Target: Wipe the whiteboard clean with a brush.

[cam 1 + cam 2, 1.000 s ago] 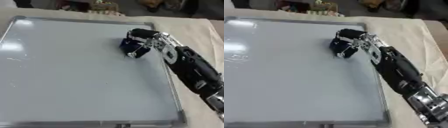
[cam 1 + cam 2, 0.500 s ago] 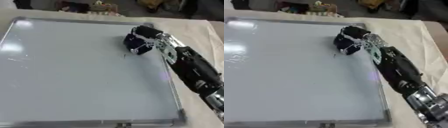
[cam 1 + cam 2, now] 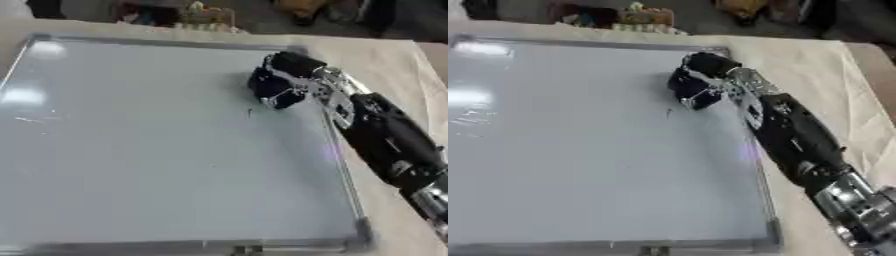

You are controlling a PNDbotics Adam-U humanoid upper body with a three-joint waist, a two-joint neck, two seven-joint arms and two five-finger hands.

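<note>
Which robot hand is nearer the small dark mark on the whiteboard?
Right. The right robot hand sits just above and right of the mark on the whiteboard; the left hand is out of view.

The right arm (image 3: 794, 137) has a glossy black forearm shell, a silver ribbed joint near the elbow, and a black-and-silver right hand (image 3: 293, 80).

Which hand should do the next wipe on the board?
The right hand, probably. It is curled around the dark brush on the whiteboard, beside a small dark mark. The left hand shows in neither view.
</note>
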